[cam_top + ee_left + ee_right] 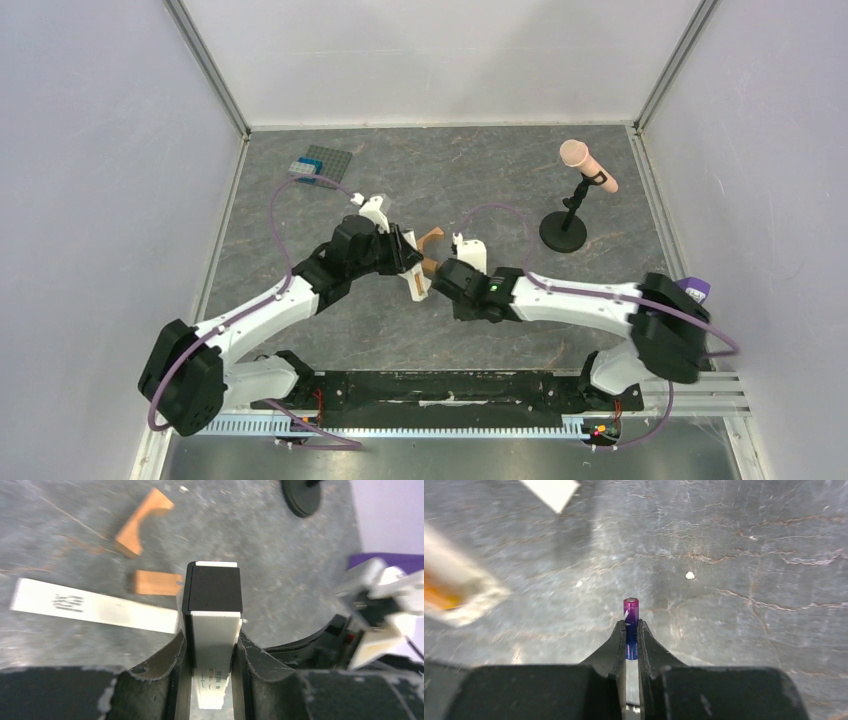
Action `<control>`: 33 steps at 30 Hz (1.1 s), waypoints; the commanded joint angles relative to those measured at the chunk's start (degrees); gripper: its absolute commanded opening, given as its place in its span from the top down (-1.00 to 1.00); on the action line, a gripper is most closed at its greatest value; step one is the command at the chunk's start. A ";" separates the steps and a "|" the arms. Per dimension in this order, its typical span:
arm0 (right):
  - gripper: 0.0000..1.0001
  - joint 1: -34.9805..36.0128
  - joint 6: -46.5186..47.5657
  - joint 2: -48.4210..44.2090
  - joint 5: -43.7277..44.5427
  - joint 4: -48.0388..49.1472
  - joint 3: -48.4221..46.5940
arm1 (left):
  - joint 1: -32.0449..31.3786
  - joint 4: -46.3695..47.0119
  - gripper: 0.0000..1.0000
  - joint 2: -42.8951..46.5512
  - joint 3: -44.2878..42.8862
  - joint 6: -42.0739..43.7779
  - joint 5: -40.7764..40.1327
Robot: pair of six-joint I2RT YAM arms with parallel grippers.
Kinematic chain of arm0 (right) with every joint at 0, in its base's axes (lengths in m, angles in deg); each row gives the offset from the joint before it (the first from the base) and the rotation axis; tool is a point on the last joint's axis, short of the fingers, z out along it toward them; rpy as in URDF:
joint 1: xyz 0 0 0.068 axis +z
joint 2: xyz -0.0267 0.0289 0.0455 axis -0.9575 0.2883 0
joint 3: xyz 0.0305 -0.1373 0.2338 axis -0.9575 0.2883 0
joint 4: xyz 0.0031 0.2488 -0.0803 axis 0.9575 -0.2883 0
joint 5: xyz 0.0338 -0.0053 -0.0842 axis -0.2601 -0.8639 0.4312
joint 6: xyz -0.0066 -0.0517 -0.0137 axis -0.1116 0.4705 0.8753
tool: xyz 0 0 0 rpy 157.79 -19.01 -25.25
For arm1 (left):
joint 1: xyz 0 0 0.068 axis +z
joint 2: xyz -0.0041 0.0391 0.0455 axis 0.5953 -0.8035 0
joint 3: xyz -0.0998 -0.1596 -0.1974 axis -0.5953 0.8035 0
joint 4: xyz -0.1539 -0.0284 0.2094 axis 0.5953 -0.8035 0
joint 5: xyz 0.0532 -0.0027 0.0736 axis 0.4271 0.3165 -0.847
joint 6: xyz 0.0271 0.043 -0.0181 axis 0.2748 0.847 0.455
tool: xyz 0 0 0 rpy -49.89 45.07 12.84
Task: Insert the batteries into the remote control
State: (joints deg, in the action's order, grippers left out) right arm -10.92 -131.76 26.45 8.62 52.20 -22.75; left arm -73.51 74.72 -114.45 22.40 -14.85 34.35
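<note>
My left gripper (212, 641) is shut on the remote control (216, 627), a cream-white bar with a black section at its far end, and holds it off the table. It shows as a small white end (417, 284) between the two grippers in the top view. My right gripper (631, 626) is shut on the dark blue battery (631, 611), which sticks out past the fingertips above the table. A blurred white end with an orange streak inside (444, 597) is at the left of the right wrist view; I cannot tell whether that is the orange-red battery.
A flat white strip with a printed label (95, 607) lies on the table beside two orange-brown blocks (141, 522), (156, 582). A microphone on a black stand (565, 230) is at the right. A grey studded plate with a blue brick (318, 163) is at the back left.
</note>
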 commanded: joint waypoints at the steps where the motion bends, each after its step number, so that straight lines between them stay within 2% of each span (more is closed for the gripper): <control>1: 0.97 0.26 8.77 -11.08 -3.76 -7.70 -2.95 | 0.23 17.01 0.96 -3.89 3.44 -13.00 16.80; 5: 0.96 0.10 12.21 -13.95 -6.87 -12.73 -6.82 | 0.23 29.99 0.96 -12.04 4.17 -21.58 23.57; 9: 0.94 -1.16 14.54 -13.08 -8.34 -15.99 -10.52 | 0.23 41.71 0.96 -20.13 2.21 -28.28 29.87; 13: 0.92 -6.23 16.03 -12.14 -13.48 -16.99 -10.21 | 0.41 53.47 0.96 -25.78 3.11 -34.76 34.51; 22: 0.90 -9.30 21.06 -10.87 -14.73 -16.17 -12.21 | 0.49 57.75 0.96 -30.15 3.08 -35.51 38.34; 28: 0.90 -10.11 22.14 -10.38 -15.09 -16.49 -13.84 | 0.50 57.95 0.96 -31.09 3.51 -35.11 37.53; 33: 0.91 -10.55 19.89 -10.74 -11.91 -19.22 -15.09 | 0.58 57.03 0.96 -31.21 4.40 -35.29 34.78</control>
State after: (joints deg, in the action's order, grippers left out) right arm -20.99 -111.21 15.92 -5.44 34.34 -34.49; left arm -72.92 127.92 -145.40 26.46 -47.70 69.26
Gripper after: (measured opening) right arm 0.072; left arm 0.340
